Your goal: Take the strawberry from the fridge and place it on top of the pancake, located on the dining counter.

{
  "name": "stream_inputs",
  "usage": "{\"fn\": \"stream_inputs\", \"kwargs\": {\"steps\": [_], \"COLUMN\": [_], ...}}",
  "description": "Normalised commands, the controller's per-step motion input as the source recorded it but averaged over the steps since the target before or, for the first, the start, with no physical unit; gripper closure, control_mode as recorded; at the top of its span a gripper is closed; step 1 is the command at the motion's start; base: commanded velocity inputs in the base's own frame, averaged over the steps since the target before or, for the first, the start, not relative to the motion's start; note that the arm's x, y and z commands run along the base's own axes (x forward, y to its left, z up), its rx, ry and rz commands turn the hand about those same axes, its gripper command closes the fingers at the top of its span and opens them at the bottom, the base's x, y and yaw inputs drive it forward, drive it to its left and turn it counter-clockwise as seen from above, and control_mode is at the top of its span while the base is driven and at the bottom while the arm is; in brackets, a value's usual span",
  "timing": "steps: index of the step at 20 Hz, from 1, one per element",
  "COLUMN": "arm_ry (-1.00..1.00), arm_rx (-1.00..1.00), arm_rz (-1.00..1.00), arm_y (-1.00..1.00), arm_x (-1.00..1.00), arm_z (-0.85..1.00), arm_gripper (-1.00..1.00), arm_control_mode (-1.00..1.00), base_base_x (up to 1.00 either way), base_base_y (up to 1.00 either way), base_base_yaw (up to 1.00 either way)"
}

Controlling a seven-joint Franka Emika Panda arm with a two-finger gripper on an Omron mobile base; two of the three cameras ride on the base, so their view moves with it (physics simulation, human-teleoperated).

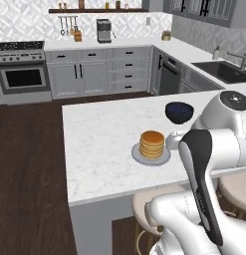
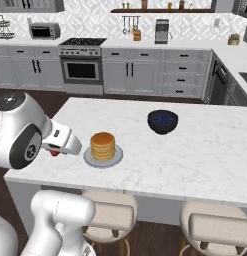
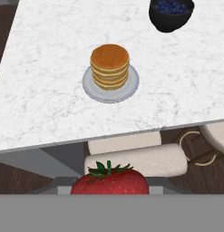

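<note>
The gripper holds the strawberry, jaws narrowed onto it. In the hand view the fruit sits at six o'clock with its green leaves up, right in front of the camera. In the right base view a red speck shows under the hand, just off the near-left corner of the dining counter.

The pancake stack stands on its grey plate at about twelve o'clock from the strawberry in the hand view, well apart from it, with bare marble between. A dark bowl of blueberries sits at about one o'clock, further back. Padded stools tuck under the counter edge below the hand.

The carry is judged to be in its last stretch, and several things could spoil it:

- The hand looks well above counter-edge level; moving forward but sinking too early could knock the fruit on the marble lip and pull it loose.
- The grip is on a small, rounded, soft fruit; a sharp swing could let it slip, and it would fall onto the stools or floor.
- The top pancake is a small target. Released off-centre or from too high, the strawberry would likely roll off onto the plate or counter.
- Coming down too low could push the stack askew.
</note>
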Motion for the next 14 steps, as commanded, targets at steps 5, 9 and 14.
{"fn": "stream_inputs", "kwargs": {"steps": [5, 9, 14], "arm_ry": [0.0, -0.02, 0.02], "arm_rx": [0.0, 0.01, -0.01], "arm_rz": [0.0, 0.01, 0.02], "arm_y": [0.0, -0.04, 0.07], "arm_x": [0.0, 0.27, 0.97], "arm_z": [0.0, -0.07, 0.0], "arm_gripper": [1.0, 1.0, 1.0], "arm_control_mode": [1.0, -1.0, -1.0], "base_base_x": [0.01, 0.09, 0.0], "base_base_y": [0.0, -0.03, 0.0], "base_base_yaw": [0.0, 0.02, 0.0]}}
